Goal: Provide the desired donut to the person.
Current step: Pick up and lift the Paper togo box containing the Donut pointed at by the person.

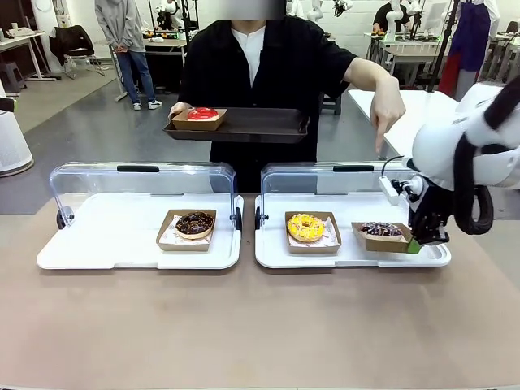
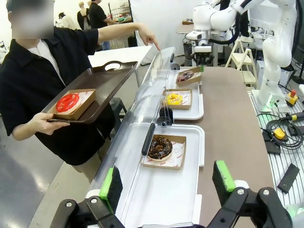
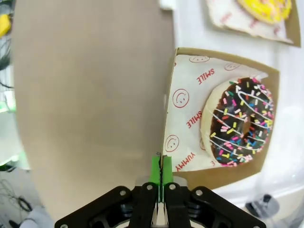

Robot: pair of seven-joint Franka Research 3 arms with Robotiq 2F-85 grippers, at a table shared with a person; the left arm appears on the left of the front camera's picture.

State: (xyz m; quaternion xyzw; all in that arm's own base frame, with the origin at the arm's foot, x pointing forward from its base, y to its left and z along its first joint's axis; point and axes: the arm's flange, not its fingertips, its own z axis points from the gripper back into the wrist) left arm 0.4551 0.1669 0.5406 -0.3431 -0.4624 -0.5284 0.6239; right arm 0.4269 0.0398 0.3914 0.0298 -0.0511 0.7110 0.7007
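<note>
While the person points at the right case, step: grasp made on the picked donut's box, lift not yet done.
Right tool: pinched fully onto the near edge of the sprinkle donut's box; box tilted on the right tray.
Left tool: wide apart, holding nothing, above the left tray's end.
Donut: in its box, rightmost, beside the yellow donut.
Person's tray: held out, red donut on it.
Next: judged, lift clear of the lid, carry to that tray, keep box level.
</note>
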